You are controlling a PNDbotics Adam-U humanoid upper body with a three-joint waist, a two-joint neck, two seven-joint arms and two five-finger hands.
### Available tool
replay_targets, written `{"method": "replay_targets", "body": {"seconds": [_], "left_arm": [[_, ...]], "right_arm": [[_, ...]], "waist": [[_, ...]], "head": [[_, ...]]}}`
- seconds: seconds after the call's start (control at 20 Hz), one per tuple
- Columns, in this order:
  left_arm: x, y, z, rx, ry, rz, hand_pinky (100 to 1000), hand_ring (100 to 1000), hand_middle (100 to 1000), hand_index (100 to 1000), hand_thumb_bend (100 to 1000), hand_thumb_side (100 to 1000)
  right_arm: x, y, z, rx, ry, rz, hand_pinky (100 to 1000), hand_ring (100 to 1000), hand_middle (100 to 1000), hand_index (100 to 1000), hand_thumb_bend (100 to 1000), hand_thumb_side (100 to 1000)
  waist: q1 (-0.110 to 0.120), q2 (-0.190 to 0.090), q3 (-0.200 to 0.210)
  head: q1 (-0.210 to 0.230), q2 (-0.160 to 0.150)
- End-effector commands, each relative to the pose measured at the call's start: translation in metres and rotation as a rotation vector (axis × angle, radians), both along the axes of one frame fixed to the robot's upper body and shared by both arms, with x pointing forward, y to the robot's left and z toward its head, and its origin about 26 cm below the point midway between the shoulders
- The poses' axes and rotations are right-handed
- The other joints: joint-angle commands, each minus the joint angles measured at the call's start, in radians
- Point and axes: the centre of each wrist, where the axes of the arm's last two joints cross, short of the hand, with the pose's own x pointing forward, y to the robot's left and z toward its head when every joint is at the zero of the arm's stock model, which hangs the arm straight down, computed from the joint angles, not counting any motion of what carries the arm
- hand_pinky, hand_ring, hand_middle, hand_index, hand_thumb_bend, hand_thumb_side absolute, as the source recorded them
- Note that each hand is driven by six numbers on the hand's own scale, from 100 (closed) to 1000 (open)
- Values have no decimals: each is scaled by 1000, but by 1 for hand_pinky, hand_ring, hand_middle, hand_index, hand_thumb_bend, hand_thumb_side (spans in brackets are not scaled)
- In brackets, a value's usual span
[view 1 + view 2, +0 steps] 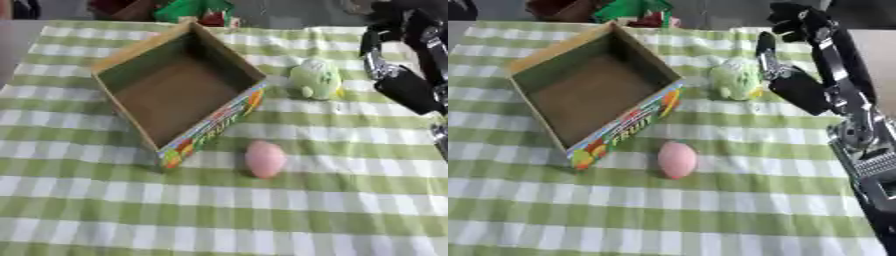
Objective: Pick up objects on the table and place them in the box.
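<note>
On the checked bench (105,220), the open box (579,90) lies empty at left, tipped askew. A pink egg-shaped object (677,159) sits just beside its printed wall. Farther right rests a pale green plush toy (735,77). The right eye view alone shows the right hand (794,25) whole, just right of the toy, open and holding nothing; beyond the far edge, red and green things are blurred.

Matt brown cardboard box (179,90), printed glossy side; woven checked tablecloth (219,215); smooth pink egg shape (264,159); fuzzy green toy (315,79).
</note>
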Motion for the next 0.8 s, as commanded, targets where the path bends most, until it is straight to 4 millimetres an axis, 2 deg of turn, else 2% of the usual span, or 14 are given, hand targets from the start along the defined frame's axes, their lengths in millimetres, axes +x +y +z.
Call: {"method": "replay_targets", "body": {"seconds": [0.05, 0.15, 0.2, 0.25, 0.3, 0.5, 0.8], "left_arm": [[-2, 3, 6, 37, -9, 3, 534, 619, 658, 767, 100, 890], [-2, 3, 6, 34, -8, 4, 534, 619, 658, 767, 100, 890], [-2, 3, 5, 34, -6, 4, 534, 619, 659, 767, 100, 890], [-2, 4, 5, 35, -4, 5, 534, 619, 659, 767, 100, 890], [-2, 4, 5, 36, -2, 5, 534, 619, 659, 767, 100, 890], [-2, 3, 4, 32, 1, 0, 534, 619, 659, 767, 100, 890], [-2, 2, 4, 30, 2, -1, 534, 619, 659, 767, 100, 890]], "right_arm": [[5, 1, 16, -133, -1, -15, 765, 811, 797, 870, 100, 676], [7, 2, 23, -221, 22, -31, 765, 811, 797, 870, 100, 676], [7, 1, 27, -264, 28, -44, 774, 838, 824, 885, 100, 762], [10, 0, 30, -312, 40, -53, 775, 840, 825, 891, 100, 775], [14, -1, 32, -364, 55, -59, 787, 859, 833, 930, 155, 842], [25, -15, 42, -514, 115, -79, 787, 859, 833, 930, 155, 842], [23, -24, 59, -548, 167, -62, 787, 859, 833, 930, 155, 842]], "waist": [[-5, -29, 1], [-2, -30, 0], [-3, -33, 1], [-5, -36, 2], [-7, -39, 4], [-4, -42, 8], [-2, -42, 9]], "head": [[-3, 2], [-2, 2], [-4, 4], [-5, 6], [-8, 7], [-14, 8], [-14, 8]]}}
